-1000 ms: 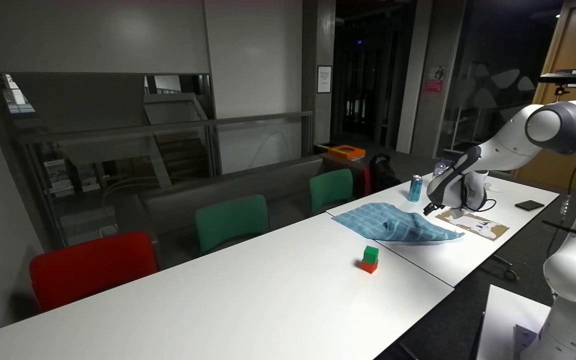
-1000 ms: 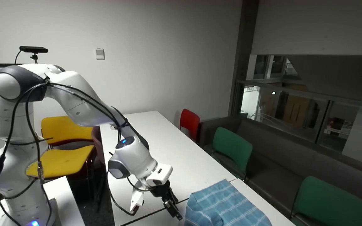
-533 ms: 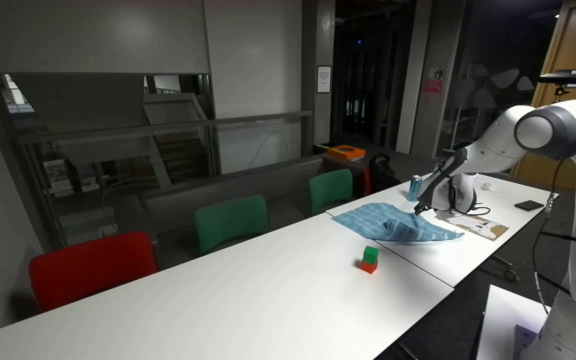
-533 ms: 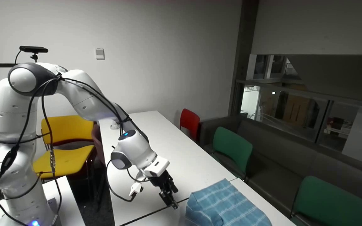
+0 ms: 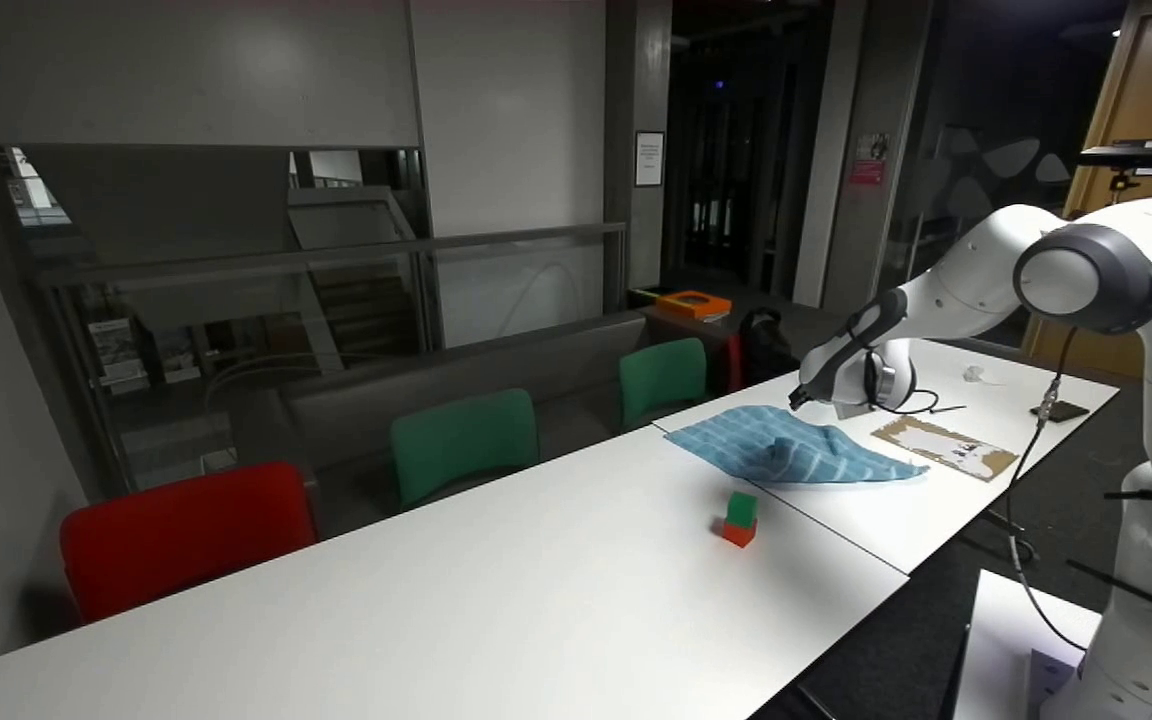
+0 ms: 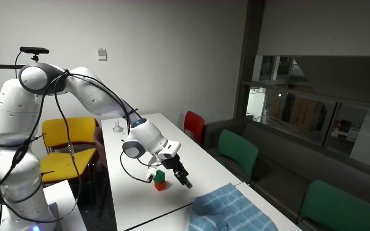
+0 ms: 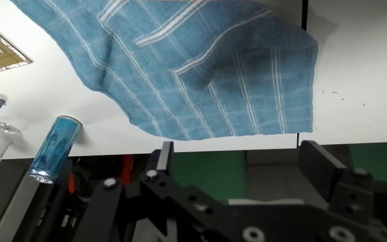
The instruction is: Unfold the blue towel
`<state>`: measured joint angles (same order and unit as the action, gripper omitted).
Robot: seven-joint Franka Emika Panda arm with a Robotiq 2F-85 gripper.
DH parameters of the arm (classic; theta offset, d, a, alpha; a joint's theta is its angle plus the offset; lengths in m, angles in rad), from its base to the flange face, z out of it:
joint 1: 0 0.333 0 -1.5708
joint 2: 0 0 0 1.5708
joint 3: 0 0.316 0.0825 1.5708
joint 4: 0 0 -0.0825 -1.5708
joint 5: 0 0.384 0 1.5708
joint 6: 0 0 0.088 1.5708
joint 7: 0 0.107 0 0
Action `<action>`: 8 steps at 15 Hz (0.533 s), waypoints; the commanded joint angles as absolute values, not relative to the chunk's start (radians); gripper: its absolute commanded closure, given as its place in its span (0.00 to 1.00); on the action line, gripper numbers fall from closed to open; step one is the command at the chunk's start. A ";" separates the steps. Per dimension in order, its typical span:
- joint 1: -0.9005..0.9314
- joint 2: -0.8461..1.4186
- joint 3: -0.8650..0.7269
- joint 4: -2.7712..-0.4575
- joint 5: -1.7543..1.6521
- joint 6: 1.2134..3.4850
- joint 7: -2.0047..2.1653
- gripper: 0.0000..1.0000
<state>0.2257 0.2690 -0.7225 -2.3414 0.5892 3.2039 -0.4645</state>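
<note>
Your black two-fingered pincer (image 7: 238,153) stands spread, apart from the light blue, white-striped cloth towel (image 7: 166,75), which lies rumpled and partly folded over on the long white counter (image 5: 496,580), across its seam (image 7: 304,13). Nearby sits a small green cube (image 5: 741,510) atop a red cube (image 5: 739,534).

The blue towel (image 7: 166,80), a soft light-blue cloth with pairs of white stripes, lies on the white table (image 7: 364,67), partly opened out. In the wrist view a layer doubles over in a raised fold toward 1 o'clock of its visible middle. It spreads flat toward 5 o'clock, with a squared corner at 4 o'clock and a crease at 9 o'clock.
</note>
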 commanded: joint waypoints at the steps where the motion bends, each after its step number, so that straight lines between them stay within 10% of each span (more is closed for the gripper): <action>1: 0.226 0.274 -0.724 -2.339 0.589 3.204 -0.464 0.00; 8: 0.036 0.267 -0.524 -2.289 0.438 3.228 -0.414 0.00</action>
